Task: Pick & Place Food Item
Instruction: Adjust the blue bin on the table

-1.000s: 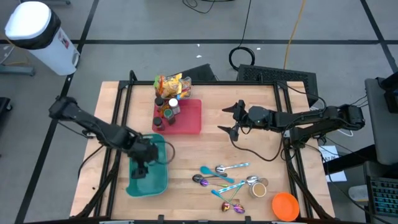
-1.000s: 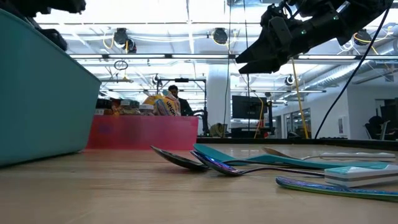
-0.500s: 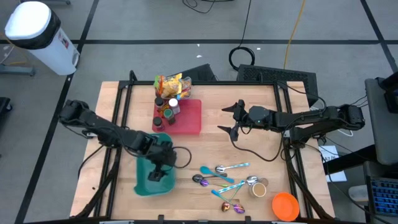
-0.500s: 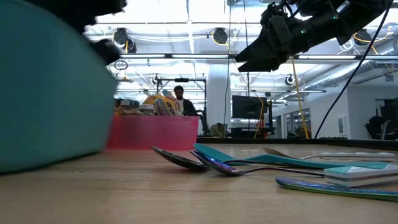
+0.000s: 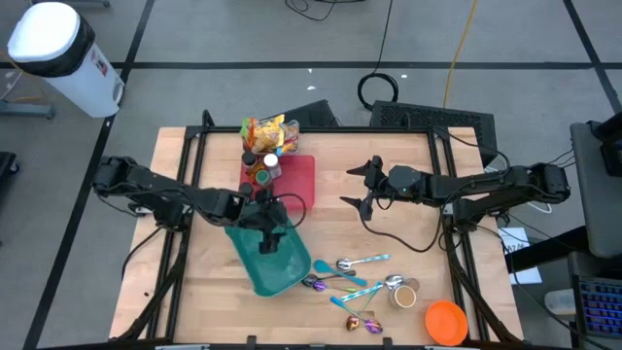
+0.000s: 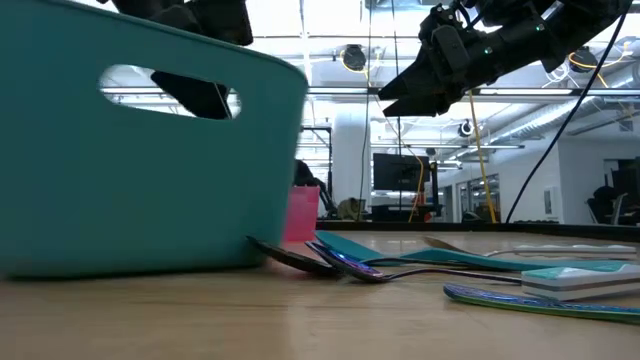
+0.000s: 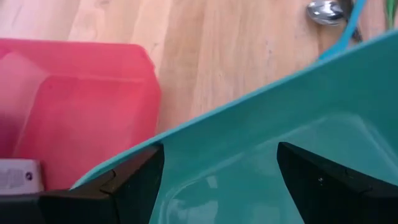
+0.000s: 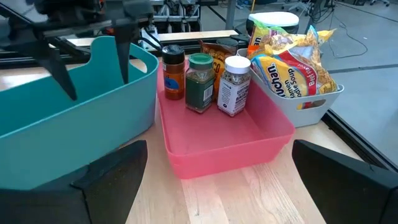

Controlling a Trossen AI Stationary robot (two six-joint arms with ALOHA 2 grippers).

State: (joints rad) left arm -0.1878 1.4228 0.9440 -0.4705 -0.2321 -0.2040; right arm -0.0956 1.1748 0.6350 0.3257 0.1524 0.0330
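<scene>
Sliding from the lower left toward frame centre, the rectangular teal plastic bin [image 5: 274, 255] is being dragged by the left gripper [image 5: 269, 226], jaws spread inside its wall, beside the red plastic tray [image 5: 292, 185] holding spice jars [image 8: 211, 81], while the right gripper [image 5: 370, 186] is hovering open at centre right, apparently preparing a jar pick next.

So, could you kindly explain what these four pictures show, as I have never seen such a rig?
Two dark robot arms work at a wooden table. One picture looks straight down, one looks level across the tabletop, and one comes from each arm's wrist. The left tool reaches into a teal bin, both fingers inside its wall, beside a red tray holding four spice jars. A grey basket of snack bags stands behind the tray. Coloured spoons, a small cup and an orange bowl lie nearer the front. The right tool hangs open above the table, holding nothing.
</scene>
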